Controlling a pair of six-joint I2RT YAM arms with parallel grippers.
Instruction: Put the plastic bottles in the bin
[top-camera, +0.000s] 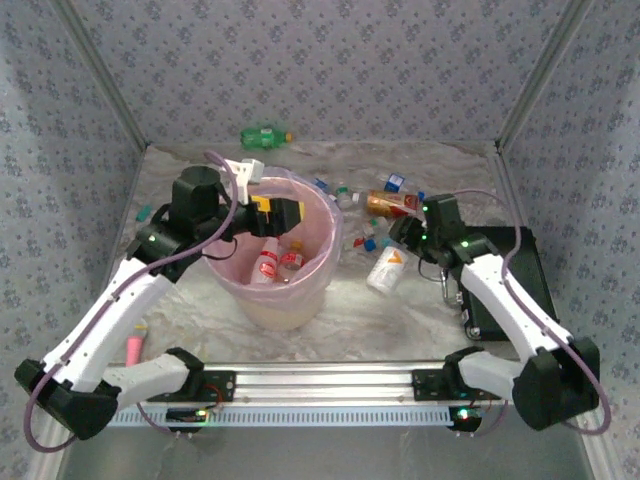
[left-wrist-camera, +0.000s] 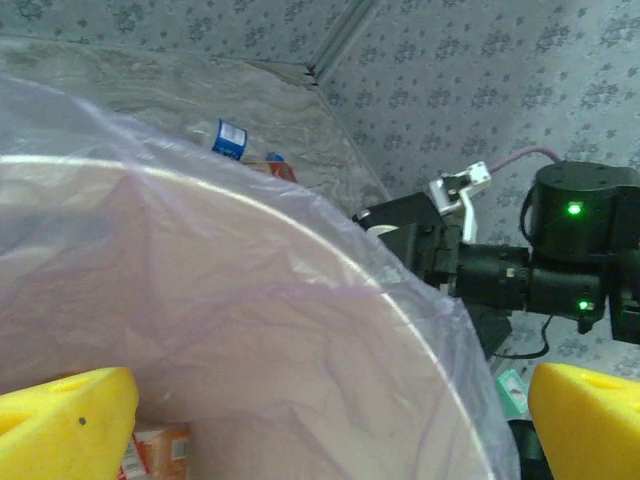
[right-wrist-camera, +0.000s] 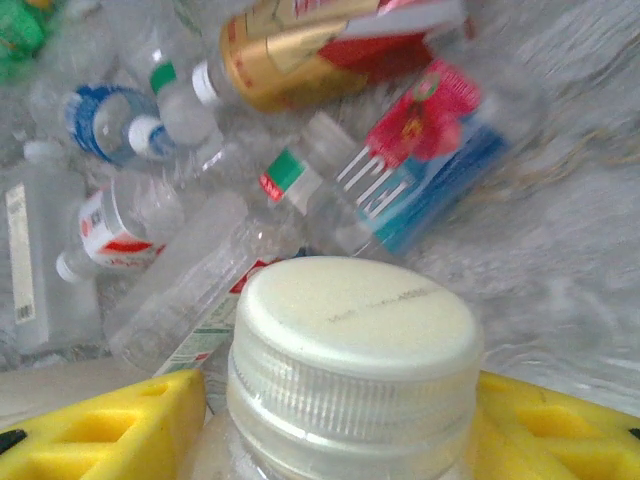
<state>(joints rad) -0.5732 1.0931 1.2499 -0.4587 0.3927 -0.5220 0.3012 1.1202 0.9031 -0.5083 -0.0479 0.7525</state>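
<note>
Getting the white-capped bottle (right-wrist-camera: 355, 360) across to the bin (top-camera: 285, 305) is, I judge, the step in hand. My right gripper (right-wrist-camera: 345, 415) has its yellow pads (right-wrist-camera: 110, 430) pressed on either side of the neck, just under the cap, beside the pile of bottles (top-camera: 372, 212) on the right of the table (top-camera: 400, 330). I would lift straight up so it clears its neighbours, then swing left and hand it to my left gripper over the bin. My left gripper (top-camera: 276, 212) hangs over the bin, jaws wide with nothing between them, and should stay there to take the bottle. Crinkled pale sheeting (top-camera: 170, 160) covers the table, a green bottle (top-camera: 265, 134) lies at the back, and flower-print cloth walls (top-camera: 320, 60) close the cell.
</note>
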